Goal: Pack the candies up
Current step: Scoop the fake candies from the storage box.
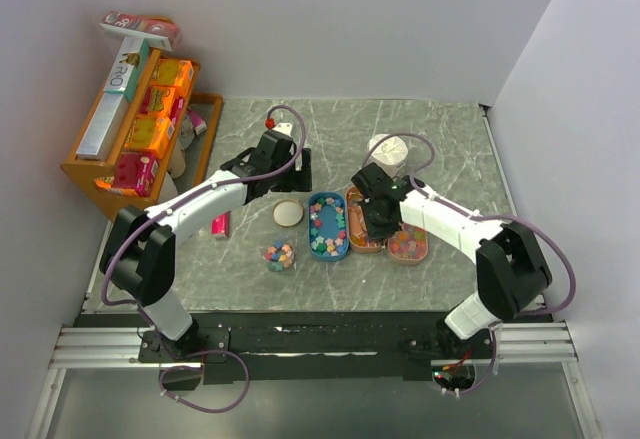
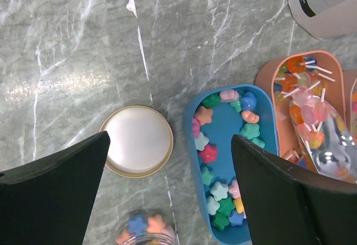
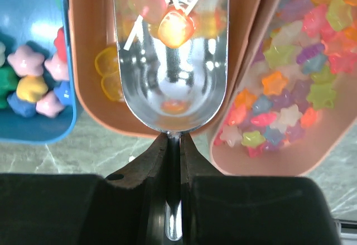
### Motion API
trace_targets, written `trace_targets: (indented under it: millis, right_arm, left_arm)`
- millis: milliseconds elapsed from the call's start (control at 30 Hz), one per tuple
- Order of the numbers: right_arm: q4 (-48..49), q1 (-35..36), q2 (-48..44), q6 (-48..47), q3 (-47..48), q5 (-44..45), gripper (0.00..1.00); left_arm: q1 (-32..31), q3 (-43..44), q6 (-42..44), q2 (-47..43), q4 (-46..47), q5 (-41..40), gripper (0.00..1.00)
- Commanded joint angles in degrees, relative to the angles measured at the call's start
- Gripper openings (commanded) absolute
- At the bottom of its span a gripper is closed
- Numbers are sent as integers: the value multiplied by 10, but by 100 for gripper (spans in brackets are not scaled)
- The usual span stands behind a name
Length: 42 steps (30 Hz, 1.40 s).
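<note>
Star-shaped candies (image 2: 220, 192) in mixed colours lie in a blue tray (image 1: 327, 225). More fill a small clear jar (image 1: 279, 256), whose round lid (image 2: 136, 140) lies on the table beside it. Translucent star candies (image 3: 295, 72) sit in an orange tray (image 1: 408, 244). My right gripper (image 3: 174, 144) is shut on the handle of a metal scoop (image 3: 173, 61). The scoop rests in a second orange tray (image 3: 89, 44) of lollipops, with an orange lollipop in its bowl. My left gripper (image 2: 170, 144) hangs open and empty above the lid and the blue tray's left edge.
A white tub (image 1: 390, 149) stands behind the trays. A flat pink packet (image 1: 220, 225) lies left of the lid. A wooden rack (image 1: 135, 139) with orange boxes stands at the far left by the wall.
</note>
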Motion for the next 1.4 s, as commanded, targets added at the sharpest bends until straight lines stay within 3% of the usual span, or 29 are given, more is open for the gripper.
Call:
trace_targets:
  millis: [0, 700, 1033, 1367]
  right_arm:
    - [14, 15, -47, -1, -17, 29, 0]
    - [61, 129, -121, 41, -61, 155, 0]
    - [23, 180, -160, 58, -34, 182, 0]
    - [-17, 260, -136, 73, 47, 178, 0]
  left_arm:
    - [1, 2, -7, 6, 8, 14, 96]
    - [6, -15, -25, -5, 16, 35, 96]
    - [65, -30, -70, -7, 20, 87, 96]
    - [148, -68, -127, -24, -20, 136, 96]
